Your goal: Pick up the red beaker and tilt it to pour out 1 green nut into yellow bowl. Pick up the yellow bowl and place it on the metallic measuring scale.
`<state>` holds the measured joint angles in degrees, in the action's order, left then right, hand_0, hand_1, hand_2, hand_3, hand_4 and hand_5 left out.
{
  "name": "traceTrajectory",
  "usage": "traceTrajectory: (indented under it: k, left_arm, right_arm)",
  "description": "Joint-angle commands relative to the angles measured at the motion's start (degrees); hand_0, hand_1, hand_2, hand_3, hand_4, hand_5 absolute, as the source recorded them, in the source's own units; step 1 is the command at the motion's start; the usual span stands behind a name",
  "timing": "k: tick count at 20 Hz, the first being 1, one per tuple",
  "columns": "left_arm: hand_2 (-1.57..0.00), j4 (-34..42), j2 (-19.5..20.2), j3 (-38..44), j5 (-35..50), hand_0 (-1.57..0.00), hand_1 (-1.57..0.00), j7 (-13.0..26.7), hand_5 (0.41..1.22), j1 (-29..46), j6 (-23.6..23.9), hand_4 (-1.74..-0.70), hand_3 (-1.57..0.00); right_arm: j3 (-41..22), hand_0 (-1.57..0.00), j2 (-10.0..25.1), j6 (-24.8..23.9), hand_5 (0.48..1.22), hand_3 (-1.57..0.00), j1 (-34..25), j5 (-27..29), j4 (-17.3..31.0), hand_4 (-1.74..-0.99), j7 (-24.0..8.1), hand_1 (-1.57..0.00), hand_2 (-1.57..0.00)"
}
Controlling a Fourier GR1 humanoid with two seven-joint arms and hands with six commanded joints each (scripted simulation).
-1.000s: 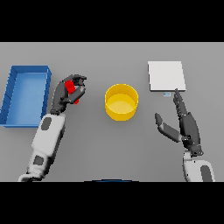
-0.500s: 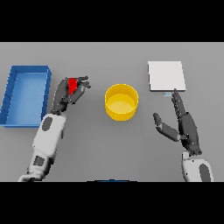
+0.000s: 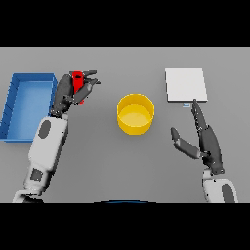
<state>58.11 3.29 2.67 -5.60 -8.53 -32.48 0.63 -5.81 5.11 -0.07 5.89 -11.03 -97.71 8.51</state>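
The red beaker point(image 3: 77, 84) was held in the left hand point(image 3: 73, 90), with the fingers point(image 3: 89, 83) curled round it, and was seen lifted off the tabletop point(image 3: 107, 161) at the left of the scene, between the blue tray point(image 3: 27, 105) and the yellow bowl point(image 3: 135, 114). Whether the beaker was tilted could not be told, since much of it was hidden by the hand. The right hand point(image 3: 205, 139) was seen at the near right, with its fingers straight and spread and the thumb set apart; nothing was held or touched by it. The bowl stood on the grey tabletop near the middle, apart from both hands. The flat pale scale point(image 3: 185, 84) lay at the far right, just beyond the right fingertips. The tray lay at the far left edge.
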Motion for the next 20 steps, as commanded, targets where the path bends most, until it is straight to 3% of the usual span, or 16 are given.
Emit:
traceTrajectory:
  k: [1, 5, 9, 13, 20]
  left_arm:
    - [-1.56, 0.0, 0.22, -0.61, -0.6, -1.56, -1.56, 0.46, 1.133, -0.33, 0.08, -1.72, -1.55]
    - [-1.56, 0.37, 1.58, -3.42, -3.61, -1.56, -1.56, 1.32, 1.138, -1.1, 0.69, -1.73, -1.56]
    - [-1.57, 1.66, 5.66, -9.98, -10.86, -1.57, -1.57, 5.8, 1.12, -3.66, -0.17, -1.74, -1.56]
    - [-1.57, 1.88, 8.09, -17.75, -18.44, -1.57, -1.57, 11.14, 1.129, -7.57, -2.37, -1.74, -1.57]
    - [-1.57, -0.4, 11.59, -31.4, -32.25, -1.57, -1.57, 15.05, 1.191, -15.52, -7.62, -1.74, -1.57]
  right_arm:
    - [0.46, 0.0, 0.36, -0.19, 0.659, 0.0, -0.6, -0.13, 0.89, -1.219, -0.05, 0.0, 0.0]
    - [-0.01, 0.0, 0.49, -0.51, 0.662, 0.0, -1.06, -1.12, 0.48, -1.213, -0.71, 0.0, 0.0]
    - [0.16, 0.0, 0.54, -0.42, 0.658, 0.0, -0.35, -0.82, -0.21, -1.194, -1.68, 0.0, 0.0]
    - [0.12, 0.0, 0.82, -0.04, 0.663, 0.0, -0.52, -0.77, -0.59, -1.178, -2.97, 0.0, 0.0]
    - [-0.54, 0.0, -0.26, 0.0, 0.674, 0.0, 0.96, -0.63, -1.05, -1.182, -2.25, 0.0, 0.0]
